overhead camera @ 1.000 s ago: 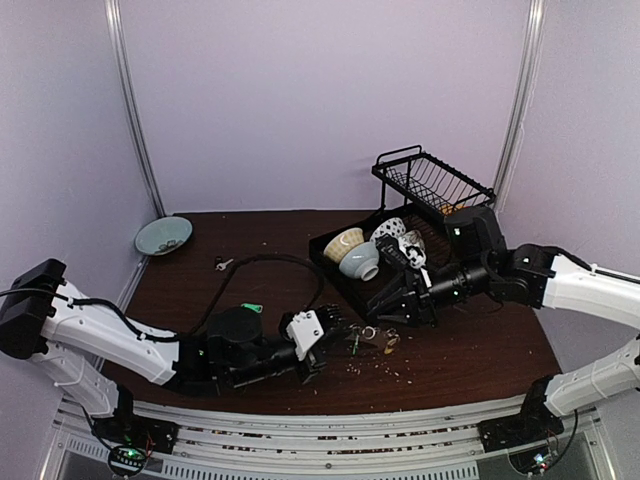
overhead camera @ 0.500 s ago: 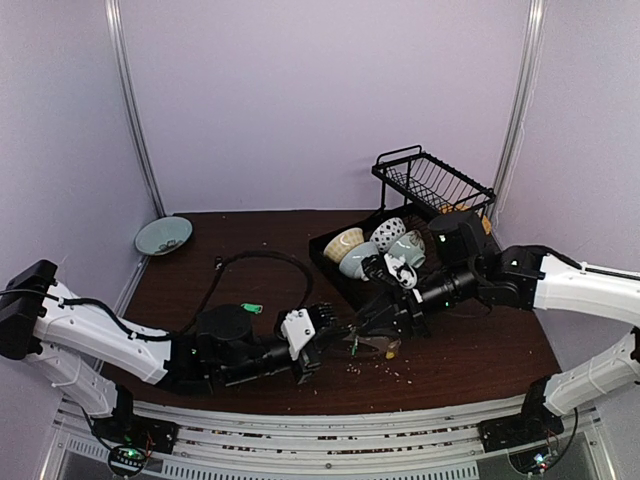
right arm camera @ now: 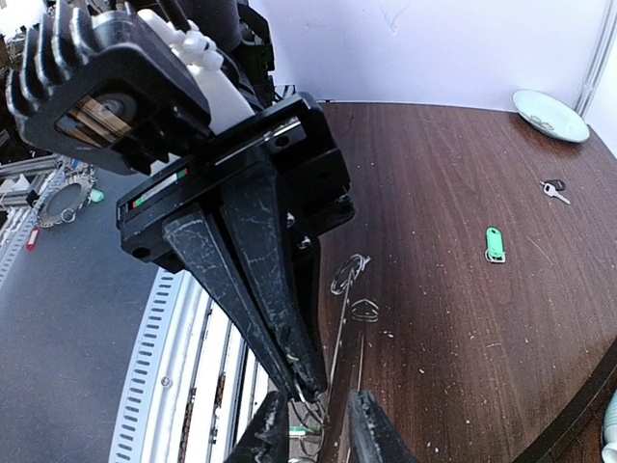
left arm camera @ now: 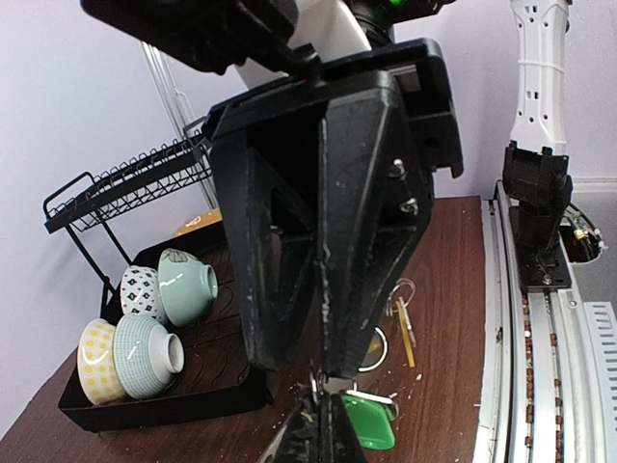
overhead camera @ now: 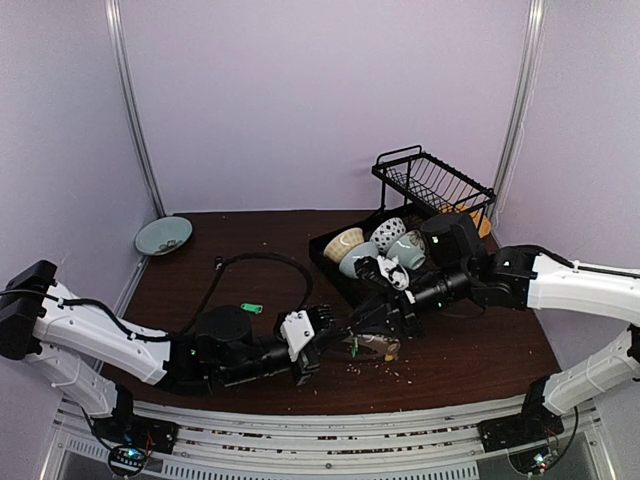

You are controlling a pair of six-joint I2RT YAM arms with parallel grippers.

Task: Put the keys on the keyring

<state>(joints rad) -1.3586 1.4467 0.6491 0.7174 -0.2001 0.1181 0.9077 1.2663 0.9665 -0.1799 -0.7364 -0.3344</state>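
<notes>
My left gripper (overhead camera: 334,333) (left arm camera: 329,426) is shut at the table's front middle, pinching the thin wire of the keyring (right arm camera: 339,333), whose twisted ends lie on the wood. The right gripper (overhead camera: 363,324) (right arm camera: 319,426) meets it tip to tip. Its fingers (right arm camera: 273,432) stand slightly apart, straddling the left fingertips and the wire, and hold nothing that I can see. Under the tips lie keys: a green tag (left arm camera: 371,421) on a small ring, a yellow key (left arm camera: 406,333) and a silver ring (left arm camera: 375,349). Another green tag (overhead camera: 252,308) (right arm camera: 495,243) and a small key (overhead camera: 222,264) (right arm camera: 552,190) lie farther off.
A black tray (overhead camera: 330,258) with several bowls (overhead camera: 347,243) stands just behind the grippers, and a wire dish rack (overhead camera: 432,183) sits behind it. A pale plate (overhead camera: 163,236) rests at the back left. A black cable (overhead camera: 262,258) curves over the table. Crumbs dot the wood.
The right arm has swung left and down until its fingers meet the left gripper's tips. The left gripper has barely moved and stays shut.
</notes>
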